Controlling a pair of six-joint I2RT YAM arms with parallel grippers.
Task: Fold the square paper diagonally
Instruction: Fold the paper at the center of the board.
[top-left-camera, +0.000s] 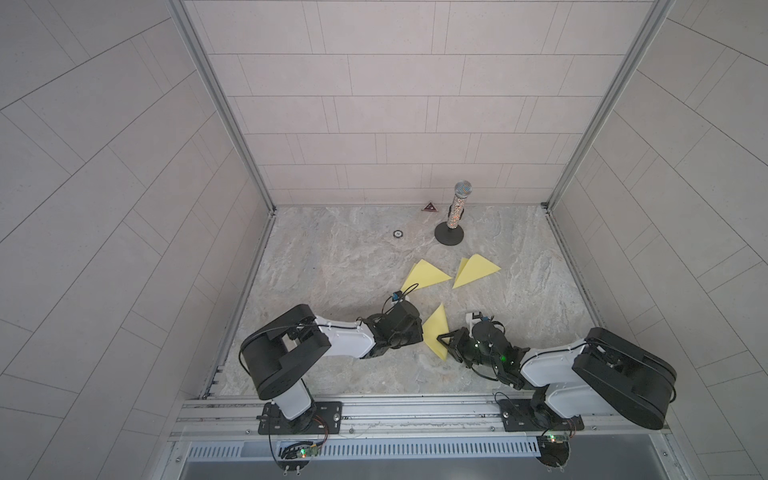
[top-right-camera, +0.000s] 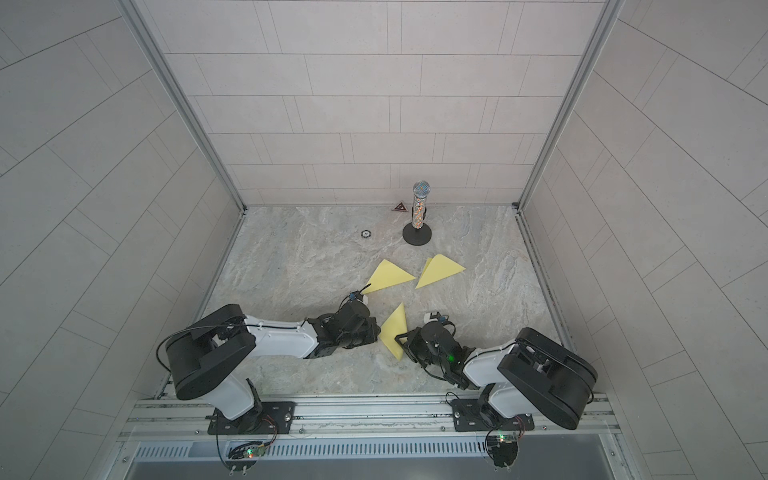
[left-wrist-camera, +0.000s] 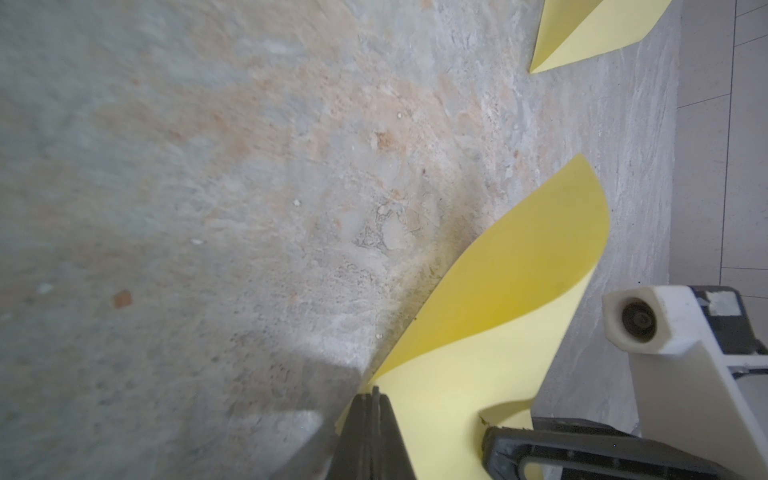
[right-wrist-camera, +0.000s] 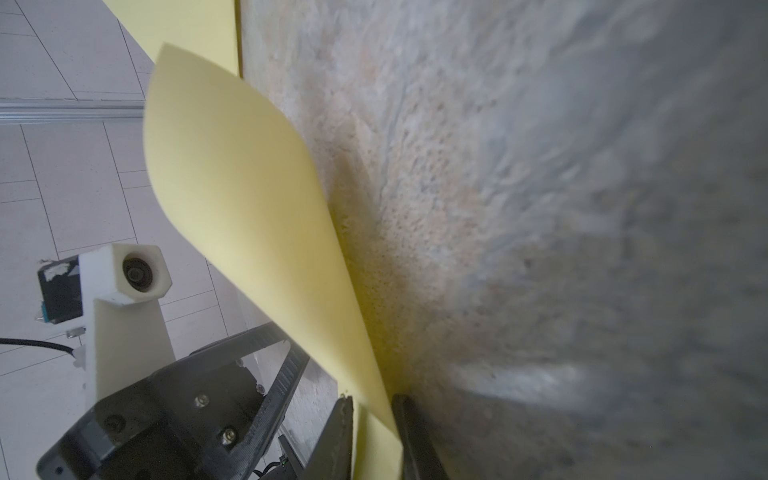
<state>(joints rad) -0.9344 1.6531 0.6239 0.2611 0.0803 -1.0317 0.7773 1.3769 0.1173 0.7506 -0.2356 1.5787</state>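
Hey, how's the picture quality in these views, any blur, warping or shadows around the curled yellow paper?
In both top views the wall tile lines run straight, no clear lens warping; light is soft. In the left wrist view the curled paper is sharp, throwing a dark shadow on the marble table. In the right wrist view much of the marble is smeared out of focus.

Matt, smooth yellow paper (top-left-camera: 436, 332) at lower centre; rough, dull stone-look tabletop (top-left-camera: 353, 257) (veined grey and beige); glossy white plastic arm shell (top-left-camera: 345, 338); brushed metal rail (top-left-camera: 415, 411); glittery microphone (top-left-camera: 459, 205)
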